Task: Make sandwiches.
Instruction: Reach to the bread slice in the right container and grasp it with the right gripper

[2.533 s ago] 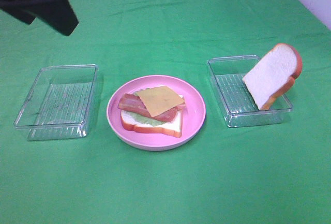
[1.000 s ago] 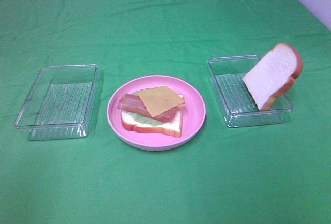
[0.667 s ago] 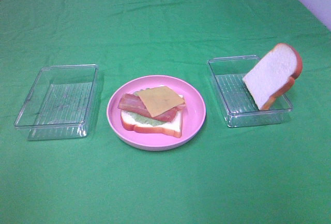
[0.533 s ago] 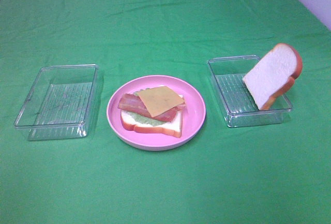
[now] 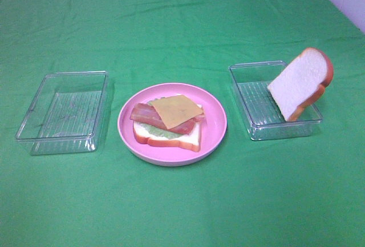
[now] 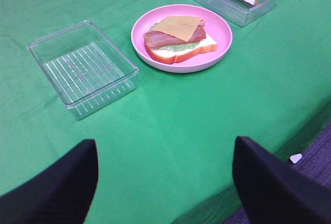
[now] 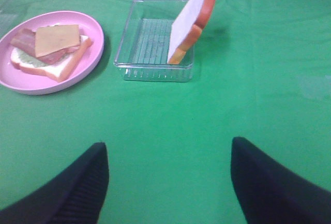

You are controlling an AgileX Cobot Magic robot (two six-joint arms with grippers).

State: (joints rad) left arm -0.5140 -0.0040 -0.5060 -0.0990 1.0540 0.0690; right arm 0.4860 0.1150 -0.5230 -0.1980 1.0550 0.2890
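Note:
On the pink plate (image 5: 214, 122) lies an open sandwich stack (image 5: 168, 122): white bread, lettuce, bacon and a cheese square (image 5: 175, 110) on top. The wrist views show the same stack (image 6: 178, 39) (image 7: 46, 48). A second bread slice (image 5: 300, 83) (image 7: 190, 21) leans tilted against the right side of the right clear tray (image 5: 251, 90). Both arms are outside the exterior high view. My left gripper (image 6: 164, 146) is open, well above the green cloth and well short of the plate. My right gripper (image 7: 169, 146) is open with nothing in it, short of the tray holding the bread.
A clear tray (image 5: 63, 112) with nothing in it stands left of the plate. Green cloth (image 5: 182, 213) covers the table. In the left wrist view, the table's near edge (image 6: 289, 136) drops to the floor by that gripper.
The dark arm at the upper left of the exterior high view has left the picture. Plate, stack, trays and leaning bread slice have not moved.

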